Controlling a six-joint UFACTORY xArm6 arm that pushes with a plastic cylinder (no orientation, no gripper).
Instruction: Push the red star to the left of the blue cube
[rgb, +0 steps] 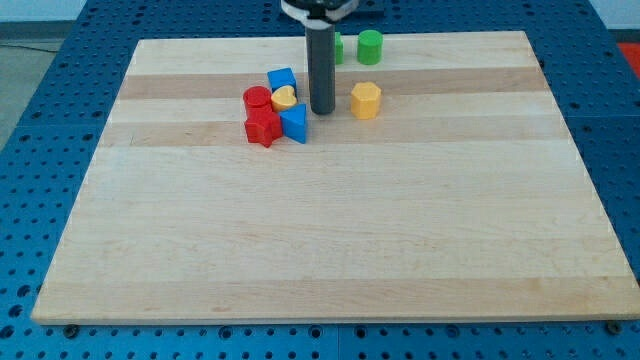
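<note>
The red star (262, 128) lies on the wooden board (330, 230) in a tight cluster at the view's upper left of centre. The blue cube (282, 79) sits at the cluster's top. Between them are a red cylinder (257, 99) and a yellow heart (284, 97). A second blue block (294, 122) touches the red star's right side. My tip (322, 111) rests on the board just right of the yellow heart and the lower blue block, a small gap away from them.
A yellow hexagonal block (366, 100) stands right of my tip. A green cylinder (370, 45) sits near the board's top edge, and another green block (337, 47) is partly hidden behind the rod.
</note>
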